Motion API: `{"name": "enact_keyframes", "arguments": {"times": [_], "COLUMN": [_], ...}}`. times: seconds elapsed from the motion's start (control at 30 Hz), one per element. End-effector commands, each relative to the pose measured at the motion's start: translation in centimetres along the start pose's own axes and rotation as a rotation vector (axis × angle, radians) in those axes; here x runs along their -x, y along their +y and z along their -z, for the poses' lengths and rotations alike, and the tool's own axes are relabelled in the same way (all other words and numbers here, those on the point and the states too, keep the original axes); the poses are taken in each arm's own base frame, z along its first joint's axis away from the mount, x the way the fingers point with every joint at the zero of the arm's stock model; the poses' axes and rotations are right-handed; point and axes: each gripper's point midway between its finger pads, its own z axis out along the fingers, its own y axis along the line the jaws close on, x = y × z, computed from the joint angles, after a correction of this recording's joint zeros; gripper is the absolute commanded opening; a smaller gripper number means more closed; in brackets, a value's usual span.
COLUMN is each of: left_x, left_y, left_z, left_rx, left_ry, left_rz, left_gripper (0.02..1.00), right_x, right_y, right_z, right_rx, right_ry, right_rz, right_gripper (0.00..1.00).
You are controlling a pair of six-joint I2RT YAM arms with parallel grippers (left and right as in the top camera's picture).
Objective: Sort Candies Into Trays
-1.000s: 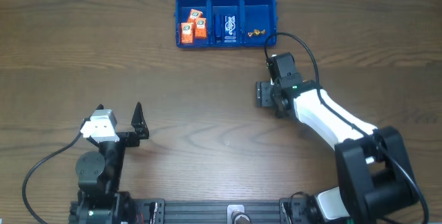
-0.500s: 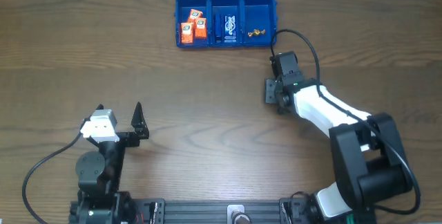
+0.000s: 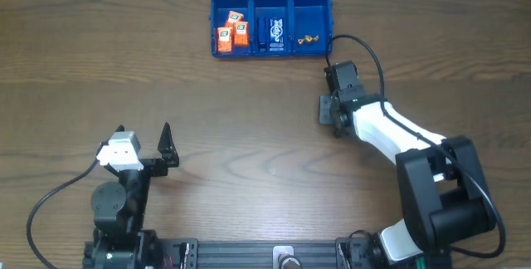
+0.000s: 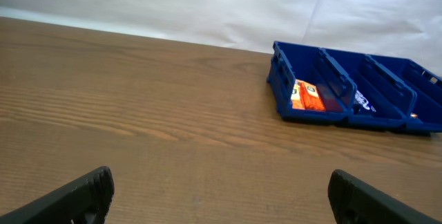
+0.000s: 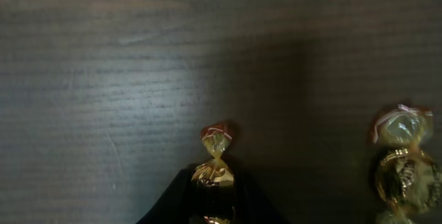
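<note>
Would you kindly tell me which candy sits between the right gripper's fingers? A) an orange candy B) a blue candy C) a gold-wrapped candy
C: in the right wrist view the right gripper is shut on a gold-wrapped candy, whose twisted end sticks out past the fingertips.

Table (image 3: pixel 166 78): dark brown wood-grain top, matte, grain running side to side in the top view. Light there is soft and even, with a slight sheen along the grain. In the left wrist view a white backdrop (image 4: pixel 159 3) stands behind the table's far edge. It looks like sheet or paper, with faint creases and a seam. In the right wrist view the tabletop is seen close up, dim and shadowed, darker toward one side.
</note>
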Motion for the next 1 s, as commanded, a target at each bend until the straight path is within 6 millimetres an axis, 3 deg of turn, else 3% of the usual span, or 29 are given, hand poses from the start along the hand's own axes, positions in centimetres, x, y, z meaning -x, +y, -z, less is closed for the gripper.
{"name": "enact_keyframes", "arguments": {"times": [0.03, 0.2, 0.27, 0.33, 0.47, 0.63, 0.87, 0.97, 1.0], "left_x": [-1.6, -1.6, -1.6, -1.6, -1.6, -1.6, -1.6, -1.6, -1.6], "left_y": [0.2, 0.2, 0.2, 0.2, 0.2, 0.2, 0.2, 0.2, 0.2], "left_z": [-0.1, -0.1, -0.1, -0.1, -0.1, -0.1, -0.1, -0.1, -0.1], "left_rx": [0.004, 0.004, 0.004, 0.004, 0.004, 0.004, 0.004, 0.004, 0.004], "left_ry": [0.05, 0.05, 0.05, 0.05, 0.05, 0.05, 0.05, 0.05, 0.05], "left_rz": [0.013, 0.013, 0.013, 0.013, 0.013, 0.013, 0.013, 0.013, 0.013], "left_gripper": [0.998, 0.996, 0.998, 0.998, 0.998, 0.998, 0.996, 0.998, 0.998], "right_x": [6.8, 18.1, 20.9, 22.8, 24.0, 23.8, 23.6, 23.6, 23.6], "right_y": [2.5, 4.0, 4.3, 5.0, 5.9, 6.5, 6.6, 6.6, 6.6], "right_z": [5.6, 13.3, 14.5, 14.1, 11.0, 7.8, 6.8, 6.8, 6.8], "right_rx": [0.05, 0.011, -0.012, -0.016, -0.021, -0.015, -0.019, -0.019, -0.019], "right_ry": [-0.161, -0.419, -0.486, -0.519, -0.513, -0.485, -0.473, -0.472, -0.473], "right_rz": [0.04, 0.078, 0.099, 0.121, 0.139, 0.144, 0.147, 0.147, 0.147], "right_gripper": [0.091, 0.088, 0.088, 0.088, 0.082, 0.091, 0.106, 0.242, 0.384]}}
